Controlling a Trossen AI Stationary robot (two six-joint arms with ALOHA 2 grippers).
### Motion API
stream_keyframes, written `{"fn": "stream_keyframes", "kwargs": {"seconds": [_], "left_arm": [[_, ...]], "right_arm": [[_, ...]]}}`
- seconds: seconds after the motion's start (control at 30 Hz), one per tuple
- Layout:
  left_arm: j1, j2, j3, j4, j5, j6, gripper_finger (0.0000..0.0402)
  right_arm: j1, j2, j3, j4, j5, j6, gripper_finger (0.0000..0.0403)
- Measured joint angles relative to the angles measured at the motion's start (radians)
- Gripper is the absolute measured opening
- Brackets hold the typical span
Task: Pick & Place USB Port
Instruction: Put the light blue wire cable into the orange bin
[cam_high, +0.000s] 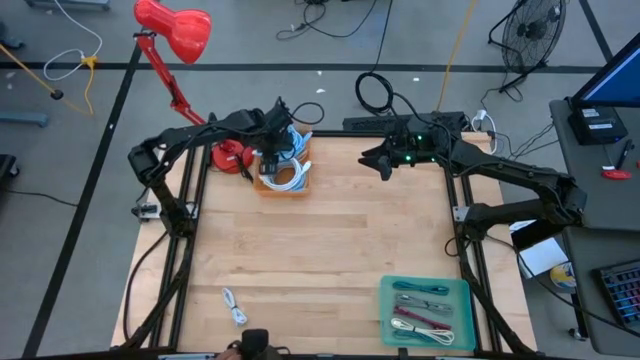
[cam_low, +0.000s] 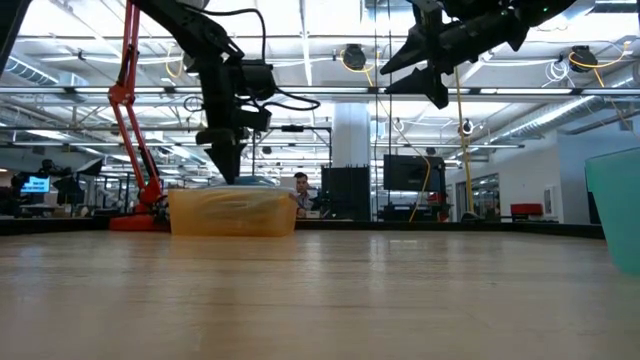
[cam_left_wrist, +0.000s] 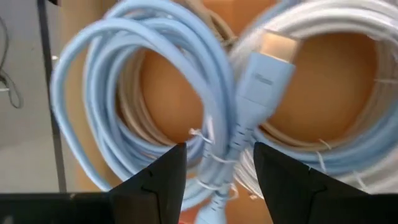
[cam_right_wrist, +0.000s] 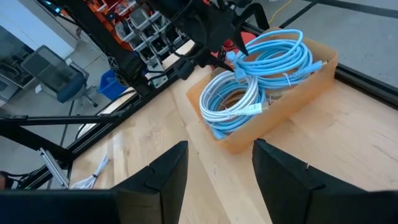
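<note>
Nearest the front edge, a teal plastic tray (cam_high: 384, 300) is holding sorted cables. Farther back, the left gripper (cam_left_wrist: 217, 177) is hovering, fingers parted, astride a coiled light-blue USB cable (cam_left_wrist: 186, 93) inside the orange plastic box (cam_right_wrist: 292, 93); seemingly the picking step, calling next for descending and closing. The right gripper (cam_right_wrist: 217, 168) is waiting aloft, fingers apart. The left fingertips are showing just above the box wall in the low view.

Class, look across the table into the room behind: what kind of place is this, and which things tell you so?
Probably a large robotics lab or industrial workshop. Exposed ceiling trusses with hanging lights, rows of monitors and workstations behind, and parts bins on shelving beside the wooden table suggest that.
</note>
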Motion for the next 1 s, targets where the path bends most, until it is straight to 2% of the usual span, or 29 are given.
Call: {"fn": "stream_keyframes", "kwargs": {"seconds": [0.07, 0.13, 0.27, 0.3, 0.43, 0.57, 1.0], "left_arm": [[0.001, 0.001, 0.0, 0.012, -0.008, -0.007, 0.0183], [0.003, 0.001, 0.0, 0.012, -0.008, -0.015, 0.0154], [0.004, 0.001, 0.0, 0.0, -0.002, -0.016, 0.0039], [0.005, 0.001, 0.0, -0.005, 0.004, -0.014, 0.0022], [0.004, 0.001, 0.0, -0.001, 0.004, -0.025, 0.0025], [0.004, 0.001, 0.0, 0.022, 0.0, -0.036, 0.0008], [0.035, 0.001, -0.001, 0.12, -0.014, -0.033, 0.0008]], "right_arm": [[0.0, 0.0, 0.0, 0.0, 0.0, 0.0, 0.0169], [0.0, 0.0, 0.0, 0.0, 0.0, 0.001, 0.0169], [0.0, 0.0, 0.0, 0.0, 0.0, 0.004, 0.0169], [0.0, 0.0, 0.0, 0.0, -0.001, 0.004, 0.0169], [0.0, -0.003, 0.0, -0.002, 0.0, 0.004, 0.0169], [0.0, -0.003, 0.0, -0.002, 0.0, 0.004, 0.0169], [0.0, -0.003, 0.001, 0.006, 0.002, 0.004, 0.0169]]}}
